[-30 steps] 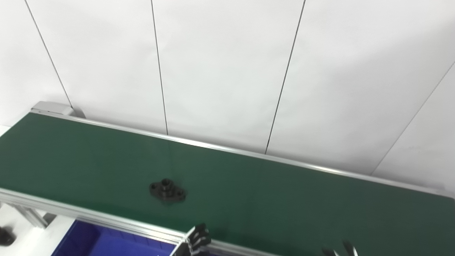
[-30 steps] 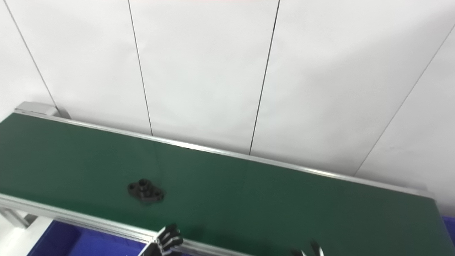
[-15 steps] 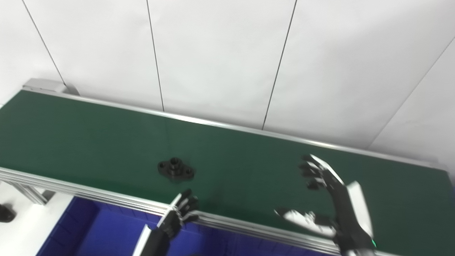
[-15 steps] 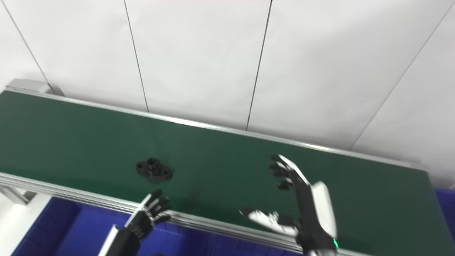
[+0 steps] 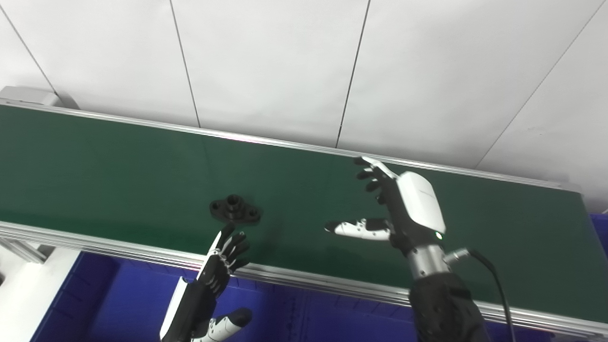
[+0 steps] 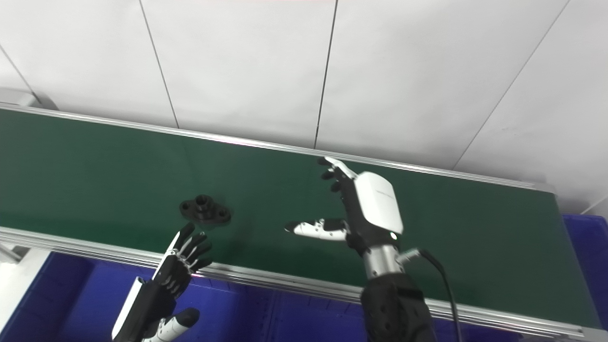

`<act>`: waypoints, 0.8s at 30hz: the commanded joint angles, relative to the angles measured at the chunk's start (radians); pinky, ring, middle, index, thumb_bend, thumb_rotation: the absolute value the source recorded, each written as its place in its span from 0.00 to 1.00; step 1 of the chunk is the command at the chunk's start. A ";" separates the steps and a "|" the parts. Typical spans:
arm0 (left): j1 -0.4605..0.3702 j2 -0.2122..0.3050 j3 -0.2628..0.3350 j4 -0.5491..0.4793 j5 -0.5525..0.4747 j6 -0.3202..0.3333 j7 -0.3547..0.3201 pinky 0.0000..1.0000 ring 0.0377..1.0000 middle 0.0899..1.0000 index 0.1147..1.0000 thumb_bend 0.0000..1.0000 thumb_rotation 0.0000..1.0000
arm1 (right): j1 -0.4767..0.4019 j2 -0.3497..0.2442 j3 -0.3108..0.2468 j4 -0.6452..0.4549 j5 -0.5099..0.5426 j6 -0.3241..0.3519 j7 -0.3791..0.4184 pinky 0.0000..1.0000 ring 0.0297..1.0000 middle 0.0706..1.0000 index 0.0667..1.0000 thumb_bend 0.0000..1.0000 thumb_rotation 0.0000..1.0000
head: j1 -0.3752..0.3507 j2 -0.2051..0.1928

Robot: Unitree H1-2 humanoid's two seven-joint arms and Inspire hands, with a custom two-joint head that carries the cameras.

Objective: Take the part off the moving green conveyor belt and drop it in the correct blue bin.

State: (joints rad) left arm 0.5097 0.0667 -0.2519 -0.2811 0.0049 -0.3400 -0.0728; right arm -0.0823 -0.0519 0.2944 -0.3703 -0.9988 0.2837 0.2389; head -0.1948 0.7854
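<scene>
A small black flanged part [image 5: 235,210] lies on the green conveyor belt [image 5: 95,161], near its front edge, left of centre. My right hand [image 5: 403,209] is open above the belt, to the right of the part, thumb pointing left toward it. My left hand [image 5: 209,285] is open and empty at the belt's front rail, just below the part, its fingertips [image 5: 232,242] a little short of it. The part [image 6: 205,210] and both hands, left [image 6: 166,285] and right [image 6: 365,209], also show in the right eye view.
A blue bin [image 5: 118,304] sits below the belt's front rail [image 5: 308,282], under my left hand. Another blue bin edge [image 6: 584,251] shows at the far right. A white panelled wall [image 5: 285,66] stands behind the belt.
The camera has tilted down. My right hand rose from the bottom edge and moved out over the belt. My left hand rose toward the part. The part drifted slightly right along the belt.
</scene>
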 commanded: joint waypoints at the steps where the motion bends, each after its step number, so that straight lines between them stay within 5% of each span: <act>1: 0.010 -0.006 -0.005 -0.043 0.003 -0.008 -0.009 0.86 0.91 0.94 0.99 0.82 0.67 | -0.051 0.005 0.016 0.025 -0.050 0.014 0.001 0.51 0.63 0.70 0.81 0.93 0.40 | 0.010 -0.002; 8: 0.023 -0.010 -0.009 -0.064 0.007 0.020 -0.014 0.88 0.92 0.94 1.00 0.81 0.68 | -0.130 0.026 0.049 0.166 -0.121 0.028 -0.019 0.49 0.60 0.67 0.73 0.94 0.36 | 0.005 -0.007; 24: 0.041 -0.027 -0.017 -0.078 0.027 0.016 -0.014 0.85 0.90 0.93 1.00 0.79 0.68 | -0.234 0.069 0.144 0.396 -0.162 0.030 -0.049 0.51 0.62 0.69 0.74 0.95 0.37 | 0.034 -0.008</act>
State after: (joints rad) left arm 0.5387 0.0467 -0.2619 -0.3295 0.0278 -0.3034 -0.0824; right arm -0.2699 0.0031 0.4358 0.0360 -1.1576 0.2941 0.2141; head -0.1611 0.7762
